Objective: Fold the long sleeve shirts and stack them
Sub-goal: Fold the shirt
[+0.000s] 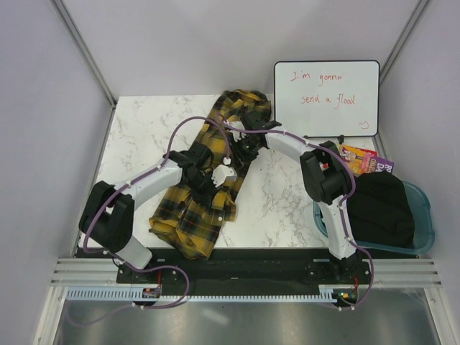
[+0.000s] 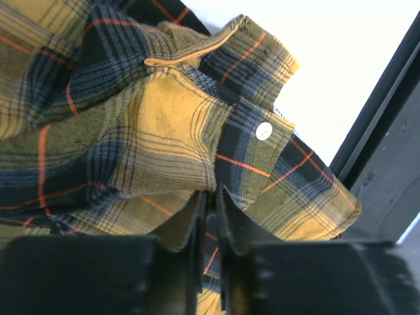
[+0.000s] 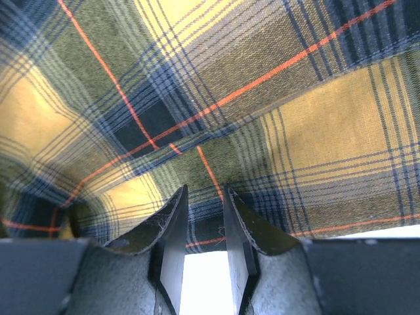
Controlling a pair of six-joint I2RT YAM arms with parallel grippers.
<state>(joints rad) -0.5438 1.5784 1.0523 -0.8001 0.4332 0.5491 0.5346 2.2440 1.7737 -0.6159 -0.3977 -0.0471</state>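
The left gripper's (image 2: 210, 197) fingers (image 2: 195, 226) are nearly together, with a fold of the plaid shirt (image 2: 164, 131) pinched in the thin slot between them. Just beyond the tips lies a cuff (image 2: 275, 164) with a white button (image 2: 264, 131).

The right gripper's (image 3: 202, 197) fingers (image 3: 172, 226) stand a narrow way apart. The shirt's edge sits at their tips and white shows through the gap behind, so I cannot tell whether they grip the cloth.

From above, the shirt lies bunched in a long diagonal strip on the marble table (image 1: 144, 129), running from the near left to the far middle, with both arms reaching onto it. At the far right stands a whiteboard (image 1: 327, 97) with red writing. Near it is a colourful packet (image 1: 363, 159) and a blue bin (image 1: 424, 215) holding black cloth (image 1: 381, 208).
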